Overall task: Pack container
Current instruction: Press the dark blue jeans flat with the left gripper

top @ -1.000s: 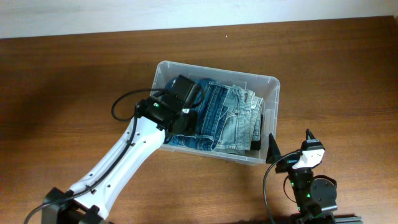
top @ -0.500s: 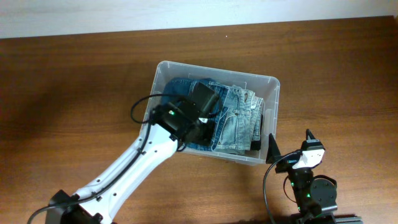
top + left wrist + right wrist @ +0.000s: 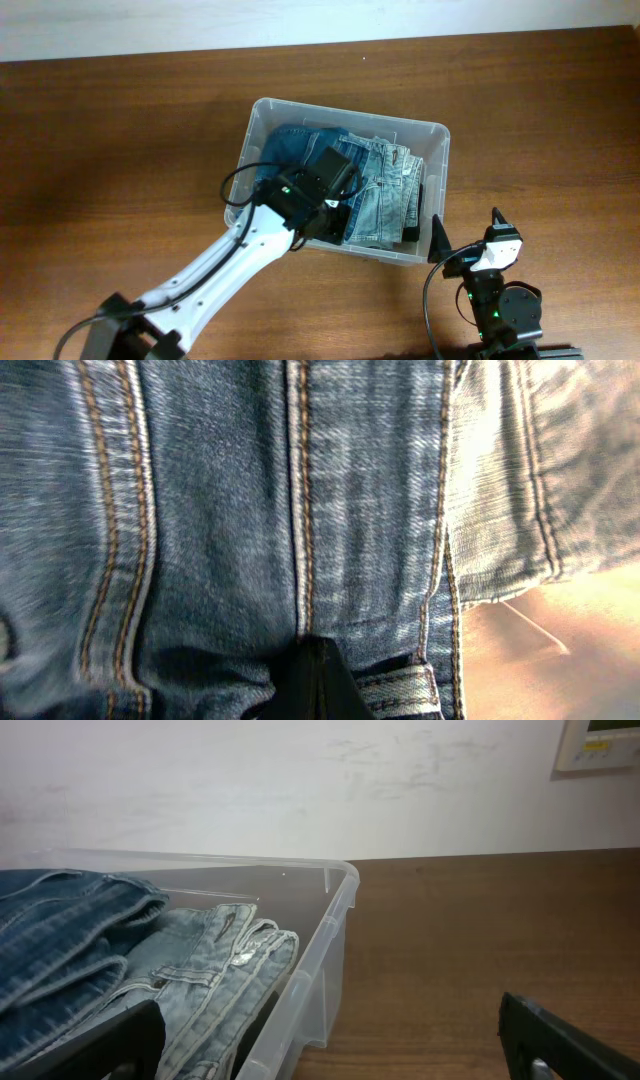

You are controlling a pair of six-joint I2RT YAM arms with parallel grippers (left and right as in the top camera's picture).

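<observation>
The container (image 3: 350,112) is sitting in the middle of the table (image 3: 120,150) with folded jeans filling it — a darker pair (image 3: 290,145) toward its left side, a paler pair (image 3: 385,190) toward its right. The left fingers (image 3: 313,680), pressed together and gripping nothing, are bearing down on the dark denim, probably to flatten the stack below the rim. The right fingers (image 3: 437,238) are waiting spread wide and empty just beside the container's near right corner — likely keeping clear.
</observation>
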